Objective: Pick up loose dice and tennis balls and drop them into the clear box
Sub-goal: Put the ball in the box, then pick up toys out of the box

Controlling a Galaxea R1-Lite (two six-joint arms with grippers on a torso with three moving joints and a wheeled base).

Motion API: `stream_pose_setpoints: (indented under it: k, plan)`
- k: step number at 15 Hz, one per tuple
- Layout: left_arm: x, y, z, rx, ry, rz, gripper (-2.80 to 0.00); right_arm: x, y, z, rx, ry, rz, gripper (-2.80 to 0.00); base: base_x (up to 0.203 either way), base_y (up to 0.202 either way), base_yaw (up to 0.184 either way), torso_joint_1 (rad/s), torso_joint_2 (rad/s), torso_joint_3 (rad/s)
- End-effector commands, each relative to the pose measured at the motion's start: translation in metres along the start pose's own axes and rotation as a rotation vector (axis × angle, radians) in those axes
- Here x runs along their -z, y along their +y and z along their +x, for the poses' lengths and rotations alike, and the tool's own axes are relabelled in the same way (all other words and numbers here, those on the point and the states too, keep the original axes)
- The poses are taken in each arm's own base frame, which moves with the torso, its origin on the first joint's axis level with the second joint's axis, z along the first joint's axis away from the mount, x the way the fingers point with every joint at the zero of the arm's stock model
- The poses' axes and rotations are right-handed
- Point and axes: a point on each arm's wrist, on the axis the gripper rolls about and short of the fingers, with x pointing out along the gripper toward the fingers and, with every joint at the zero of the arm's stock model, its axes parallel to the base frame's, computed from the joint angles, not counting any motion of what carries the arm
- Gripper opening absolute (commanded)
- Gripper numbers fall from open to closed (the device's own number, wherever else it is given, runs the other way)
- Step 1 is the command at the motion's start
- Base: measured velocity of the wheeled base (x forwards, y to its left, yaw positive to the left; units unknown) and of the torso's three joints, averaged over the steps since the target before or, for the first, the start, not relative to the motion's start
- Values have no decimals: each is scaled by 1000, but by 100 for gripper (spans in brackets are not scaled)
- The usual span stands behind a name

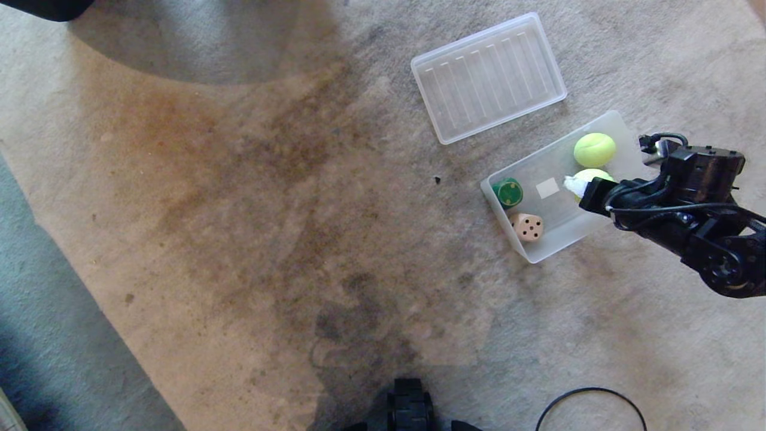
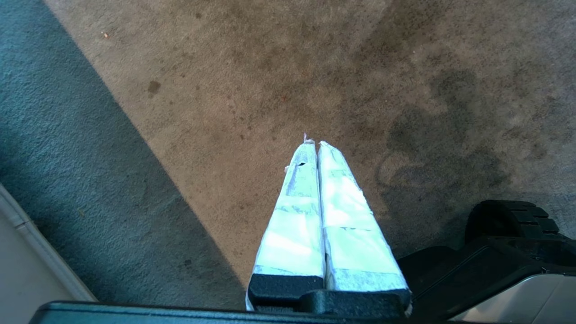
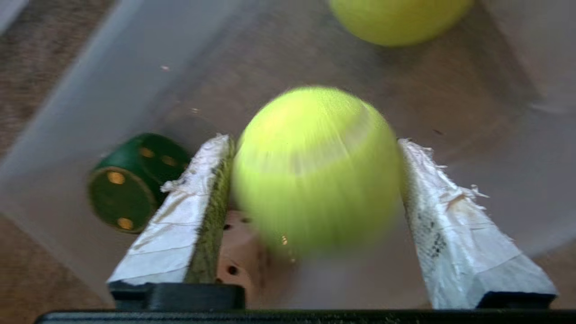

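Translucent frosted plastic forms the clear box [image 1: 622, 129], which is seen lying on a stained beige carpet [image 1: 239, 209] at the right of the head view. Three items are contained in it: a dark green die [image 1: 507, 192] and a tan die [image 1: 526, 227] at the end nearer the middle of the view, and a resting tennis ball [image 1: 594, 149] toward the far end. A second tennis ball [image 1: 592, 175] is partly covered by the right gripper [image 1: 575, 186], which is reached in over the box from the right edge.

In the right wrist view, this second ball [image 3: 317, 168] is shown between the two white-taped fingers [image 3: 193, 202] of the right gripper [image 3: 315, 144]. The fingers are spread to about the width of the ball; a narrow gap appears on one side, and whether the ball is clamped or free cannot be told, as its outline is smeared. The green die [image 3: 128, 180] is seen beside one finger, the tan die [image 3: 238, 256] beneath the ball, and the resting ball [image 3: 398, 20] beyond it, all within the box [image 3: 67, 103].

A flat ribbed lid [image 1: 488, 78] is laid on the carpet just beyond the box, apart from it. A black cable loop [image 1: 589, 407] is visible at the lower edge.

The left gripper [image 2: 313, 143] is shown parked above bare carpet [image 2: 270, 67], its taped fingers pressed together with nothing between them.
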Motion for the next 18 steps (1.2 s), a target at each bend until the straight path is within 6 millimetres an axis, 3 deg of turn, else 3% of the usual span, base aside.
stream_pose_setpoints:
  k: [1,5,9,10,12,13,14,18]
  plan:
    - [0,0,0,0,1,-1,-280,4,1,4,-13,-2,-1,0,0,0,0,0,0,0]
    - [0,0,0,0,0,-1,-280,-5,5,-9,-29,-24,-6,0,0,0,0,0,0,0]
    - [0,0,0,0,0,-1,-280,-19,10,-50,-71,-33,-5,0,0,0,0,0,0,0]
    - [0,0,0,0,0,-1,-280,-18,10,-53,-78,-22,-4,-280,0,0,0,0,0,0]
    - [0,0,0,0,0,-1,-280,-16,9,-55,-81,-9,-5,-280,0,0,0,0,0,0]
    - [0,0,0,0,0,-1,-280,-12,8,-66,-83,28,-8,-280,0,0,0,0,0,0]
    - [0,0,0,0,0,-1,-280,-9,8,-85,-87,59,-14,-280,0,0,0,0,0,0]
    - [0,0,0,0,0,-1,-280,-10,10,-195,-117,80,-81,-280,0,0,0,0,0,0]
